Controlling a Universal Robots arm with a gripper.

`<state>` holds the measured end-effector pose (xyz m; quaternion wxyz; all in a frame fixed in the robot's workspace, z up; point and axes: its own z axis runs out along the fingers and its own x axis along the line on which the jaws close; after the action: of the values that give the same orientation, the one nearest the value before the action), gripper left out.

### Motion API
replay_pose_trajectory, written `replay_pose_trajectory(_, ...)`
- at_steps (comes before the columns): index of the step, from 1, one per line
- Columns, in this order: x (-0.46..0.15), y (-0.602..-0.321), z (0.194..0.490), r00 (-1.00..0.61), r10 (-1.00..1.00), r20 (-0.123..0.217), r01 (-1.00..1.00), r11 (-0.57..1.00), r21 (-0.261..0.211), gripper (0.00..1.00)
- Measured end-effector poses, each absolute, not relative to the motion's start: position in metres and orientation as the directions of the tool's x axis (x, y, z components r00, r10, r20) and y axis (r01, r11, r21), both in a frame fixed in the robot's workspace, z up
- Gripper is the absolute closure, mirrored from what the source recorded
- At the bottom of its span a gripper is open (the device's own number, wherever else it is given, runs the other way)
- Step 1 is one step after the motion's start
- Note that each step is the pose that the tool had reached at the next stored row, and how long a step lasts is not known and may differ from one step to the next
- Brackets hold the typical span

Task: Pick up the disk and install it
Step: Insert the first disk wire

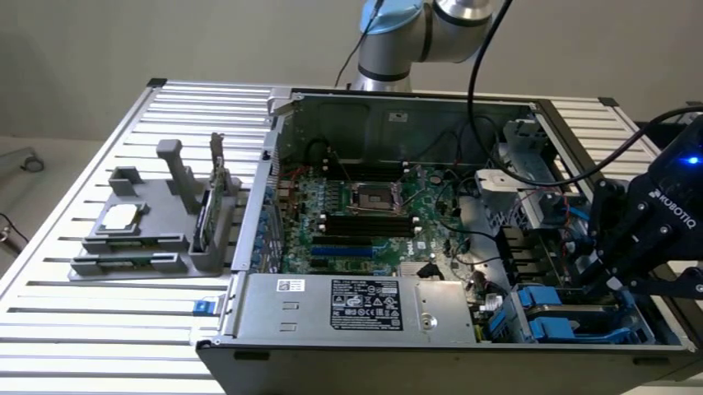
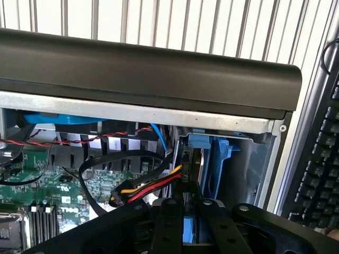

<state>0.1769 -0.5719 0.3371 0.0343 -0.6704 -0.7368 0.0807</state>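
My black gripper (image 1: 612, 267) hangs over the drive bay at the front corner of the open computer case (image 1: 384, 103), on the exterior view's right. In the wrist view its two fingers (image 2: 170, 222) stand close together, with a thin blue-framed part held edge-on between them. This looks like the disk (image 2: 189, 228) in its carrier, and its flat silver face is hidden. The held edge runs down into the bay beside a blue caddy (image 2: 220, 161). More blue caddies (image 1: 549, 317) lie in the bay just below the gripper.
A yellow, red and black power cable (image 2: 151, 186) ends right beside the bay. The motherboard (image 1: 363, 214) and power supply (image 1: 363, 304) fill the case. A grey fixture (image 1: 148, 234) with a silver chip stands on the slatted table (image 1: 99, 321). A keyboard (image 2: 320, 169) lies outside the case.
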Motion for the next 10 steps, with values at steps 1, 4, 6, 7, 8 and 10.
replay_pose_trajectory(1, 0.1769, -0.5719, 0.3372, -0.097, 0.994, -0.057, 0.983, 0.086, -0.164, 0.83)
replay_pose_trajectory(4, 0.1770, -0.5720, 0.3372, -0.091, 0.994, -0.056, 0.983, 0.081, -0.163, 0.83)
replay_pose_trajectory(6, 0.1771, -0.5722, 0.3371, -0.088, 0.995, -0.055, 0.984, 0.078, -0.162, 0.83)
replay_pose_trajectory(7, 0.1772, -0.5724, 0.3370, -0.086, 0.995, -0.054, 0.984, 0.076, -0.162, 0.83)
replay_pose_trajectory(8, 0.1772, -0.5727, 0.3370, -0.084, 0.995, -0.054, 0.984, 0.074, -0.162, 0.83)
replay_pose_trajectory(10, 0.1772, -0.5734, 0.3368, -0.079, 0.995, -0.054, 0.984, 0.070, -0.161, 0.83)
